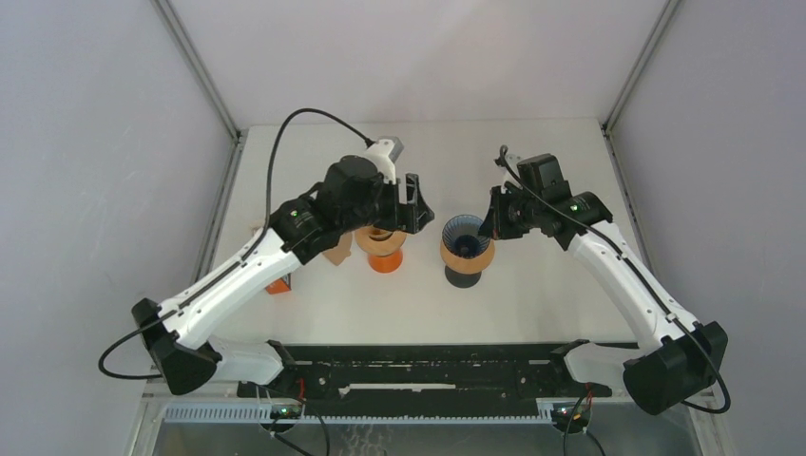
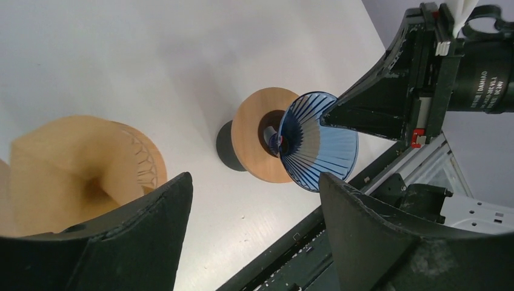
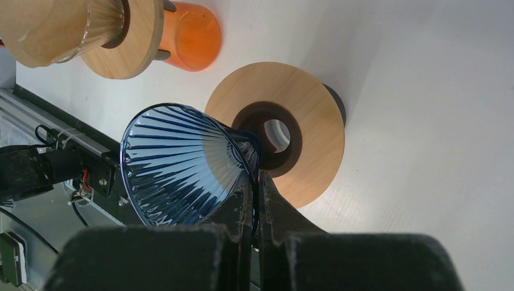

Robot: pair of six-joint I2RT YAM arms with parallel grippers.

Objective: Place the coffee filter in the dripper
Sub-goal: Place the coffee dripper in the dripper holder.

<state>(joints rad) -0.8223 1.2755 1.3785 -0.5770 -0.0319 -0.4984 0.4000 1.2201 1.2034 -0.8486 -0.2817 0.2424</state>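
Note:
A blue ribbed glass dripper (image 1: 466,236) sits tilted, its narrow end at the hole of a wooden ring (image 3: 303,115) on a black base (image 1: 463,277). My right gripper (image 3: 256,185) is shut on the dripper's wall; it also shows in the top view (image 1: 494,220). The dripper is empty (image 3: 182,163). A brown paper coffee filter (image 2: 73,163) sits in a second, clear dripper on a wooden ring (image 3: 136,36) with an orange base (image 1: 385,261). My left gripper (image 2: 253,182) is open and empty, just above that filter (image 1: 415,204).
A brown holder (image 1: 337,250) and a small orange object (image 1: 278,283) lie left of the orange stand. The black rail (image 1: 428,375) runs along the table's near edge. Grey walls close in the left and right sides.

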